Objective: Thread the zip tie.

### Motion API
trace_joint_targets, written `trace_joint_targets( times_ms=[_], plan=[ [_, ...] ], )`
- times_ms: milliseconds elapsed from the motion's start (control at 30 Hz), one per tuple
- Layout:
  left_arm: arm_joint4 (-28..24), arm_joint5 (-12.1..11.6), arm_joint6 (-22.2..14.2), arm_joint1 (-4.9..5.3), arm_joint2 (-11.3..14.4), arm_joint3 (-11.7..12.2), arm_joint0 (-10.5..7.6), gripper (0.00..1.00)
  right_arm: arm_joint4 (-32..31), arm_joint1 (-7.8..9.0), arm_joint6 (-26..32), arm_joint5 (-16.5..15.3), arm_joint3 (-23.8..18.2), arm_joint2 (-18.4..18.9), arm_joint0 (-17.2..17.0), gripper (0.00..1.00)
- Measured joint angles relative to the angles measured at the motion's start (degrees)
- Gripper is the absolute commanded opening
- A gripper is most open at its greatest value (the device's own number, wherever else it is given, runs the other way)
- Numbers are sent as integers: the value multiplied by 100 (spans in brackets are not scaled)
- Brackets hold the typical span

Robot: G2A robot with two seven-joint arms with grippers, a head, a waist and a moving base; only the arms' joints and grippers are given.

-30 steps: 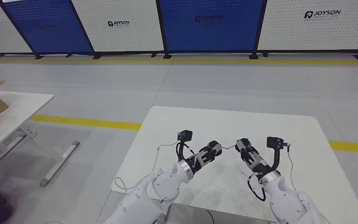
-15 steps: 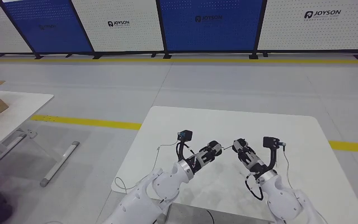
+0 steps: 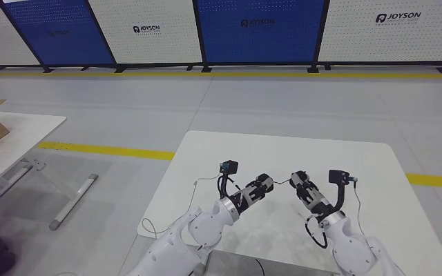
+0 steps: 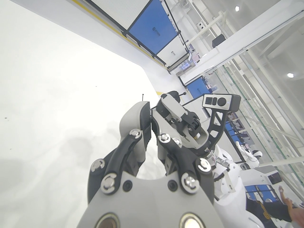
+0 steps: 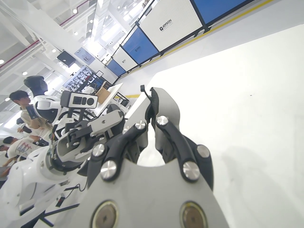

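Observation:
A thin black zip tie (image 3: 282, 182) spans the short gap between my two grippers above the white table (image 3: 290, 148). My left gripper (image 3: 266, 183) is shut on one end, and a thin tip of the tie (image 4: 143, 97) pokes out past its shut fingers (image 4: 145, 115). My right gripper (image 3: 298, 180) is shut on the other end, with the tie's small square head (image 5: 142, 88) sticking out beyond its pads (image 5: 155, 100). The grippers face each other almost tip to tip. The strap inside each grip is hidden.
The table's far corners and side edges (image 3: 185, 138) lie well beyond the grippers, with bare white surface around them. A second white table (image 3: 27, 131) stands off to the left across the floor. Blue and white partition panels (image 3: 262, 31) line the back.
The right gripper edged a little toward the left gripper, then drew back to about where it was. The left arm has kept still.

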Motion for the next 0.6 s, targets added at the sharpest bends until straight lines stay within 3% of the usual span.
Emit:
trace_joint_targets(
  times_ms=[600],
  plan=[
    [-219, -25, -14, -27, -35, 53, -3, 0, 287, -37, 196, -63, 201, -12, 130, 0]
  ],
)
